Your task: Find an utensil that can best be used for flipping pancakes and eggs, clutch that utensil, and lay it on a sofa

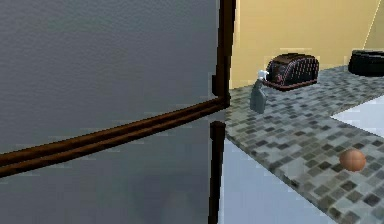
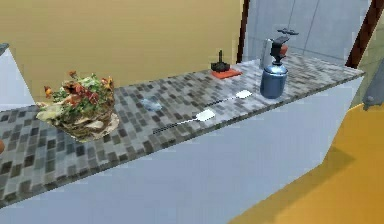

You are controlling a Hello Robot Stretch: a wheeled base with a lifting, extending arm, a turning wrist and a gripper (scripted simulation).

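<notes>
Beside the fridge [image 1: 100, 90], the table [image 1: 290, 128] carries toaster [image 1: 292, 70], grey bottle [image 1: 259, 97] and brown ball [image 1: 352, 160]; hand state cannot be told.

From here I see soft, fairly bright light in both views: the yellow wall [image 2: 130, 35] glows warmly, the speckled counter [image 2: 150, 120] is evenly lit along its length, and the grey door [image 1: 100, 70] looks matte, dimmer toward its lower panel.

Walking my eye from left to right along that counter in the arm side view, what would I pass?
Flower basket → white piece → red-based object → second white piece → grey canister.
</notes>
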